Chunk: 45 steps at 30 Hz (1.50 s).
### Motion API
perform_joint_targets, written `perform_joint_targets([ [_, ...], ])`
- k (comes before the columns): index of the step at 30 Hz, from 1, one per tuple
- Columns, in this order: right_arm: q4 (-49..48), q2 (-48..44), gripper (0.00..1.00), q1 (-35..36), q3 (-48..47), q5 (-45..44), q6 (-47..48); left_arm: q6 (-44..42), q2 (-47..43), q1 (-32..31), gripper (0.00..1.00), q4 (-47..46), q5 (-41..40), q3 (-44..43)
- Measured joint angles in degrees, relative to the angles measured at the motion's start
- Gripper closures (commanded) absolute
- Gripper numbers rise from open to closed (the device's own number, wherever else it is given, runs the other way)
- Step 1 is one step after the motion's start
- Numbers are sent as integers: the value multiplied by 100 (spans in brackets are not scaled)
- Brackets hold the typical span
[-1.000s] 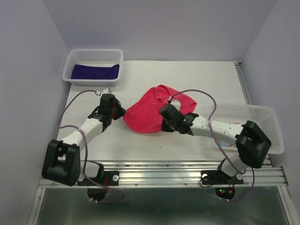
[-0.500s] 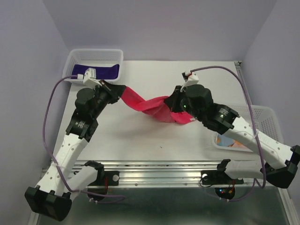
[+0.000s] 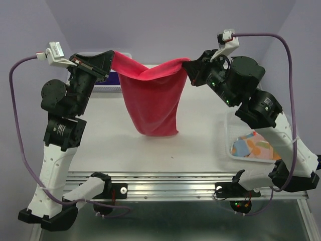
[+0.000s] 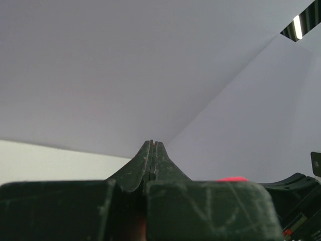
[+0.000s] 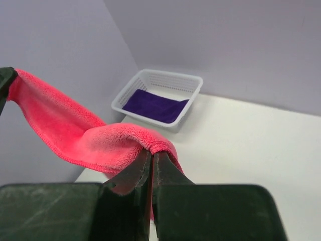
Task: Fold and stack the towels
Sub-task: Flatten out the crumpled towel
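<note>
A: Left gripper (image 3: 107, 62)?

B: Pinched shut on one top corner of the pink-red towel (image 3: 153, 103), high above the table (image 3: 200, 103). From the left wrist, shows black fingers pressed flat together, with a sliver of red off to the right.

A: Right gripper (image 3: 189, 68)?

B: Same on the other side. Clamps the opposite top corner, at about the height of the left one. From the right wrist, closed fingertips buried under bunched pink pile, and a band of cloth running off to the left.

A: And the towel itself?

B: Hangs strung between the two grippers. Sags in the middle along the top edge and drops below that in a sheet that narrows toward the bottom. Faces the overhead camera broadly, with soft folds near the top. Cannot tell from above whether the lower edge touches the table or hangs just clear of it.

A: Other towels?

B: Deep purple towel (image 5: 154, 105), flat in the white mesh basket (image 5: 190, 100) at the far left corner, well apart from the hanging one. Patterned towels (image 3: 252, 145) in light blue, orange and white, in a second basket (image 3: 226, 138) by the right edge, partly hidden behind the right arm. Cannot tell how many lie there.
</note>
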<state>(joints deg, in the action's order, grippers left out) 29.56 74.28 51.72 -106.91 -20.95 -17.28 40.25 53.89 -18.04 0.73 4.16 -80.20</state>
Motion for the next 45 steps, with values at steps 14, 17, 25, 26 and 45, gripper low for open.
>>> perform_joint_targets([
  [14, 470, 1862, 99, -1532, -2074, 1172, 748, -555, 1443, 0, 100, 885, -754, -1908],
  [17, 299, 1471, 99, -1526, -1679, 1499, 715, -546, 1054, 0, 100, 861, -765, -1718],
  [25, 63, 70, 99, -1526, -894, 2715, 262, -271, -240, 0, 100, 605, -282, -916],
  [26, -9, -37, 99, -1526, -815, 2833, 203, -208, -369, 0, 100, 527, -120, -861],
  [45, -518, -929, 99, -1526, 205, 3825, -649, 361, -1008, 0, 100, 79, 1150, -197],
])
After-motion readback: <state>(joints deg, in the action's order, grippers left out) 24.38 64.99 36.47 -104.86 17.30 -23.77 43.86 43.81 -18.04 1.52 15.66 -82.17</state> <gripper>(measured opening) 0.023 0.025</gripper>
